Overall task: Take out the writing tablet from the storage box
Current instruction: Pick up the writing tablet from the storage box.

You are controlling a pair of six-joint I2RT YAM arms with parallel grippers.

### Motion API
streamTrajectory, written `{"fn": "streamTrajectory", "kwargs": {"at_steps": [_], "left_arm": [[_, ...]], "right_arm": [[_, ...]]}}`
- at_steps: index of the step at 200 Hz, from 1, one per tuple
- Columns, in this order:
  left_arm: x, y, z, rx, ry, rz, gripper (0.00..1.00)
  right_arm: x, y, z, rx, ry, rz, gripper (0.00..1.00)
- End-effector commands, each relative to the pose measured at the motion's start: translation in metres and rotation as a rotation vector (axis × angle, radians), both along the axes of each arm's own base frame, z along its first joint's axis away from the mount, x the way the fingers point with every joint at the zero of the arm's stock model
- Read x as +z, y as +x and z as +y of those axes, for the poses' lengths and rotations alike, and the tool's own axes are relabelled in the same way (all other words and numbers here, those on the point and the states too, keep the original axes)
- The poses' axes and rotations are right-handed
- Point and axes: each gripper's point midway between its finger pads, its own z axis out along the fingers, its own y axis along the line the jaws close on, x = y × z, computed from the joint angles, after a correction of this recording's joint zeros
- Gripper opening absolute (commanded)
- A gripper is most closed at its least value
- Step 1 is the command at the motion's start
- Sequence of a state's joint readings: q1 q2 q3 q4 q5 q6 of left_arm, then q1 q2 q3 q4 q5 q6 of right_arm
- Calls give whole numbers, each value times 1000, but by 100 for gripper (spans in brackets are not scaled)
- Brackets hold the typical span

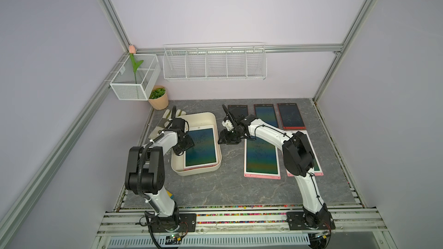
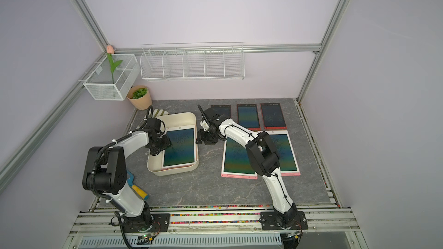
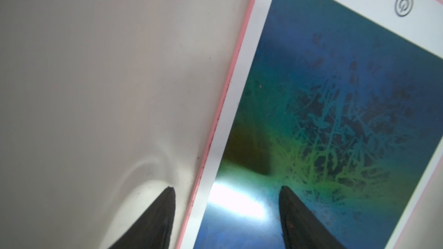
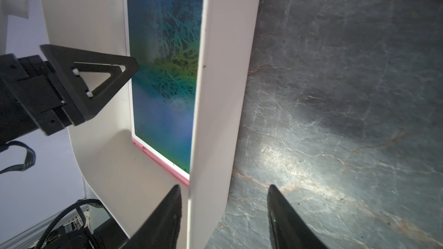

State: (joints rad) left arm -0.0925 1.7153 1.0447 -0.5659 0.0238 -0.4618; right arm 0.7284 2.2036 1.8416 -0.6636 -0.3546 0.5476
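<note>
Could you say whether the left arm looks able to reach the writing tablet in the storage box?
Probably yes: the left hand is inside the storage box, jaws open astride the pink edge of the writing tablet, nothing covering it.

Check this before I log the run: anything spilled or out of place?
Coloured bits lie strewn along the front rails, as if spilled. Gloves behind the box and a yellow-handled tool by the left arm's base look stray among the tablets.
</note>
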Motion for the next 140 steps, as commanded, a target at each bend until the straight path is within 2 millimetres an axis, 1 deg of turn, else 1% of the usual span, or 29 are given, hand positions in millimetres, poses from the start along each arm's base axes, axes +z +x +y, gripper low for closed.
{"fn": "streamTrajectory", "kwargs": {"at_steps": [1,35,66,97,112,140], "left_arm": [[-9,-7,-1,-10,2,31,69],[-11,-7,-6,-21,-26,30,68],[-16,-8,-11,-23,-55,32,68],[-21,-12,-7,-20,-34,53,68],[-23,-14,-8,-27,-39,65,68],[-25,-12,-22,-59,-115,55,68]], "right_arm": [[4,-2,12,12,28,3,58],[7,-2,11,6,14,-11,58],[-5,-3,17,7,2,21,57],[-14,-4,27,8,12,42,56],[-17,-4,29,6,13,47,56],[-21,-4,36,7,26,60,52]]}}
